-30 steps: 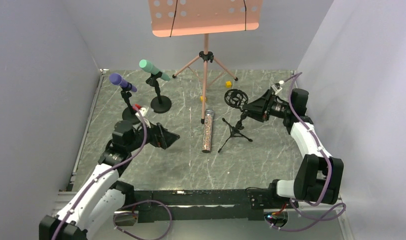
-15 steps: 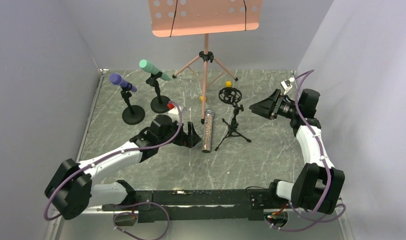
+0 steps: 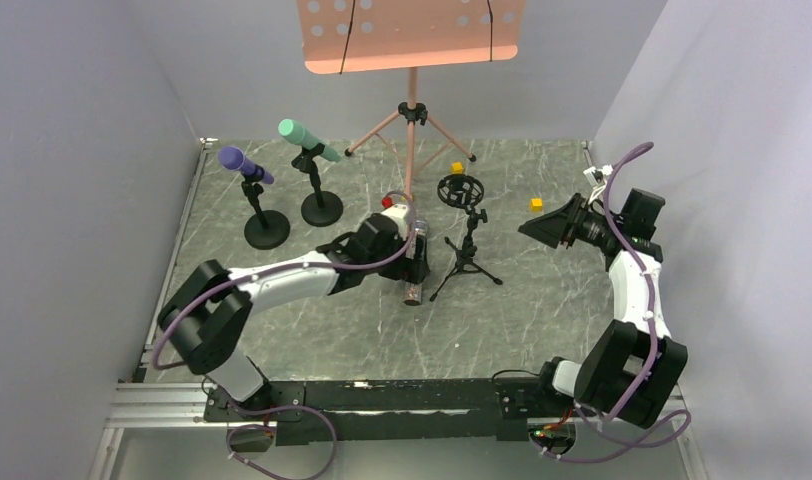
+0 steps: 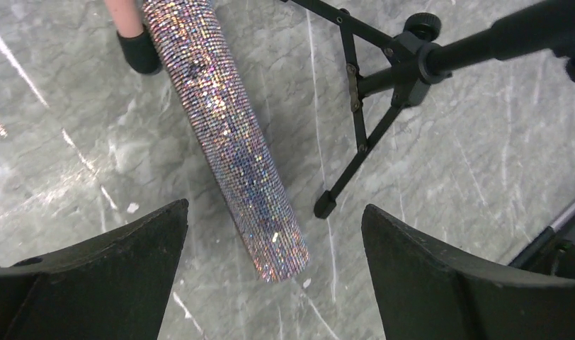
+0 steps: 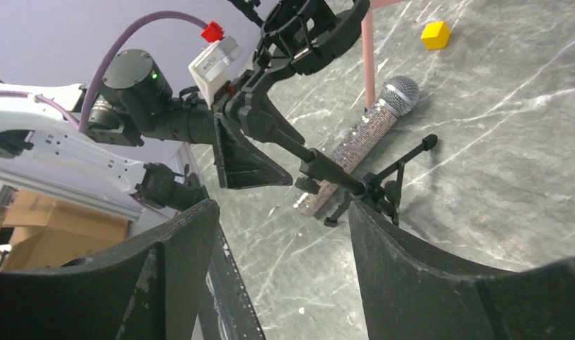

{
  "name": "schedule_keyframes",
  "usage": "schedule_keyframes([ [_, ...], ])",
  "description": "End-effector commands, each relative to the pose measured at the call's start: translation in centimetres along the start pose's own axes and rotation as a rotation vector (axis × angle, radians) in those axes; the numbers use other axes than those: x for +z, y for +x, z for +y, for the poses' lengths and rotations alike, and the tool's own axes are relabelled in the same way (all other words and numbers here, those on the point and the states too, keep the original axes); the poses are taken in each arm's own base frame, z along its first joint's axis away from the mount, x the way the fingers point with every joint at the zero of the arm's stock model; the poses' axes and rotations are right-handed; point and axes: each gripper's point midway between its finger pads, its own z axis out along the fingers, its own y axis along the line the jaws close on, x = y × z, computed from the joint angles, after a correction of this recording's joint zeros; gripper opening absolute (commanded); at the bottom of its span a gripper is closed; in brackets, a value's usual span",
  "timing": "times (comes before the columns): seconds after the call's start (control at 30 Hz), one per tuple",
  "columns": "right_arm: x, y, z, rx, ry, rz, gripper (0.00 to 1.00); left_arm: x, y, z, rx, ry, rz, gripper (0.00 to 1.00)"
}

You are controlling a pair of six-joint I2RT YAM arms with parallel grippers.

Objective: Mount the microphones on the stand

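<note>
Far left: purple stick microphone (image 3: 244, 165) sits tilted in the clip of a black round-base stand (image 3: 267, 232). Just right of it, mint-green stick microphone (image 3: 307, 139), also tilted, is clipped on a second black round-base stand (image 3: 322, 209). Centre: glittery pinkish-silver microphone (image 4: 224, 134) lies flat on the grey marbled worktop (image 3: 542, 310), its silver mesh head toward the far side beside a foot of the pink music stand (image 3: 412, 35). Left end effector (image 4: 274, 219) hangs directly over this microphone's lower barrel with jaws spread wide. In the left wrist view the butt end lies between the two fingers, with a gap on either side and no contact showing; nothing is gripped. Just right of the microphone stands a small black tripod stand (image 3: 469, 240) with an empty ring mount on top, one foot close to the barrel's butt end. Right: right end effector (image 3: 542, 222) is raised off the worktop, well apart from the tripod and facing it, its jaws parted and empty. Three small yellow cubes (image 3: 536, 204) lie on the far worktop.
</note>
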Motion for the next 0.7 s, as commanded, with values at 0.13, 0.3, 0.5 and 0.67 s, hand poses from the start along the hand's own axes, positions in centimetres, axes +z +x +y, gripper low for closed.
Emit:
schedule_keyframes([
  [0.13, -0.9, 0.4, 2.3, -0.175, -0.063, -0.018, 0.72, 3.9, 2.1, 1.0, 0.017, -0.192, 0.116, 0.94],
  [0.3, -0.9, 0.6, 2.9, -0.198, -0.061, -0.026, 0.73, 5.3, 3.6, 1.2, 0.011, -0.241, 0.175, 0.66],
  [0.5, -1.0, 0.6, 3.2, -0.200, -0.070, -0.022, 0.73, 5.8, 4.9, 1.6, 0.051, -0.295, 0.236, 0.60],
  [0.67, -1.0, 0.7, 3.2, -0.204, -0.074, -0.021, 0.73, 5.0, 5.3, 2.6, 0.101, -0.347, 0.254, 0.36],
])
